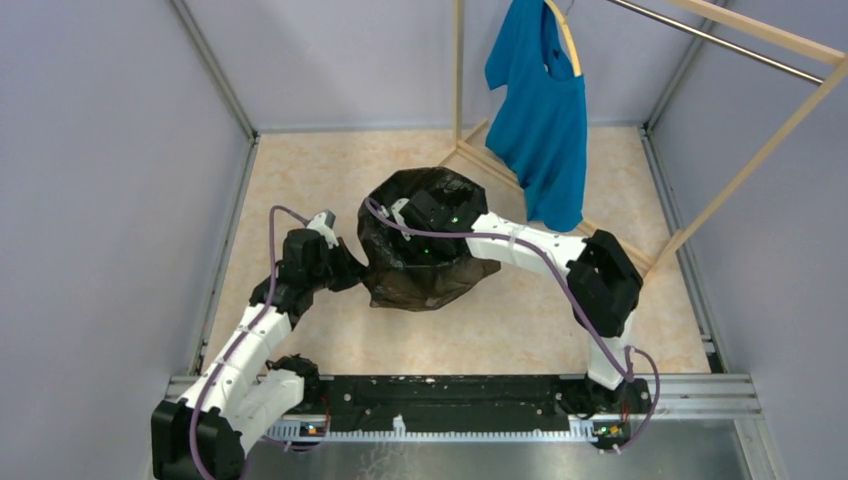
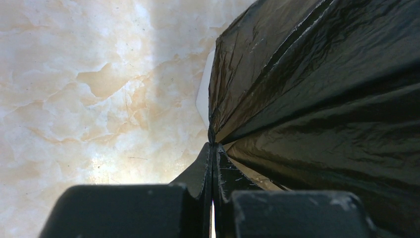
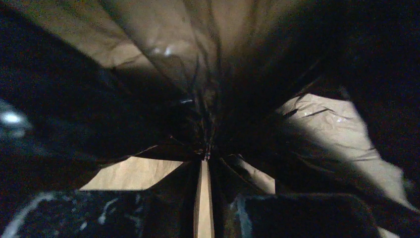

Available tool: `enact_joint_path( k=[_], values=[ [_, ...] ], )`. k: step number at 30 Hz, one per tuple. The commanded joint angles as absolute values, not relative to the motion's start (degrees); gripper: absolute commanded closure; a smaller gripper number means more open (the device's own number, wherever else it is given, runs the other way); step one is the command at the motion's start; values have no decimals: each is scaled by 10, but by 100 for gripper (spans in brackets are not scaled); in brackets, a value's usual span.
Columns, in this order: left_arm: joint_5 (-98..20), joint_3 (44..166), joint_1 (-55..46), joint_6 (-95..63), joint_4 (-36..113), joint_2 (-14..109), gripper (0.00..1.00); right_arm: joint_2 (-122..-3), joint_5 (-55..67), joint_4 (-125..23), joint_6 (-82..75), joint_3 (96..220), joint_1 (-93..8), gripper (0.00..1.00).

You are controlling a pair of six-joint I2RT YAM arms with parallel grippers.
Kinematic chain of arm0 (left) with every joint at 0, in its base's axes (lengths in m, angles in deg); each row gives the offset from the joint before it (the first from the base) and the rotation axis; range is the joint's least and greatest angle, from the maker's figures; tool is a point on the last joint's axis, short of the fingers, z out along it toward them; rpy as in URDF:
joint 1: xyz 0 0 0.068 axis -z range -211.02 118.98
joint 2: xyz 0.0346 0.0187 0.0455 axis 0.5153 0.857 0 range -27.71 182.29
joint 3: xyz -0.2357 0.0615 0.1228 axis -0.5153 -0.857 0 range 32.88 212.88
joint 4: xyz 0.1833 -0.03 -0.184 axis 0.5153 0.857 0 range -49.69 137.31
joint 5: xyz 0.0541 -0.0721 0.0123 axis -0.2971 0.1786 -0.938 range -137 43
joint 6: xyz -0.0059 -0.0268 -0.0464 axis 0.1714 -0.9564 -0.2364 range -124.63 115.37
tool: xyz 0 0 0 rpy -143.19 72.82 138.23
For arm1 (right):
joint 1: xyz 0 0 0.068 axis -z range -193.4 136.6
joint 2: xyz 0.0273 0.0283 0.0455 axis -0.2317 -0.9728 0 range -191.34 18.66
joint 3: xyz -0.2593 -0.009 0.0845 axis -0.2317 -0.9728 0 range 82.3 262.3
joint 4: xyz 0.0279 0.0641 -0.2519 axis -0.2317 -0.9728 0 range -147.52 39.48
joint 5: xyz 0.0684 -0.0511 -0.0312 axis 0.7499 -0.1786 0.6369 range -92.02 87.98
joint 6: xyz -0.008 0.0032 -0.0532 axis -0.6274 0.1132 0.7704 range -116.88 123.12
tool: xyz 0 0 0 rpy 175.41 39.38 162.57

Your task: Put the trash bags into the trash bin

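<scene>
Black trash bag [image 1: 400,282] pinched by left end effector [image 2: 213,148] and right end effector [image 3: 205,151]

Your right gripper [image 3: 207,154] pinches a gathered bunch of the trash bag [image 3: 163,54] at its fingertips. You see dark, crinkled folds fanning out from that pinch, with pale beige patches [image 3: 131,173] showing below on both sides.

You've got a beige, marbled counter [image 1: 300,170]. Mid-counter stands a white bin [image 2: 203,94], almost hidden under a black bag [image 1: 420,280]. A wooden rack [image 1: 478,157] rests its base far right.
</scene>
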State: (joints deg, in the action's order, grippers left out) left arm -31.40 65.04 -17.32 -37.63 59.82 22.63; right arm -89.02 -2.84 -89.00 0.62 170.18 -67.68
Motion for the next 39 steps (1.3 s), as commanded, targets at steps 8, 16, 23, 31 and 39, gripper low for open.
enact_joint_path(
  k=[8, 16, 23, 31, 39],
  values=[
    [-310, 681, -175, -369, 602, 208, 100, -935, 32, -829, 8, 1679, -647, 90],
    [-309, 688, -175, -369, 602, 212, 100, -959, 20, -832, 7, 1673, -648, 87],
    [-305, 682, -175, -372, 595, 225, 100, -910, 8, -904, -3, 1736, -651, 73],
    [-304, 673, -175, -373, 592, 220, 100, -845, 10, -942, -28, 1793, -653, 58],
    [-302, 680, -175, -372, 598, 219, 98, -818, 5, -969, -40, 1847, -655, 53]
  ],
)
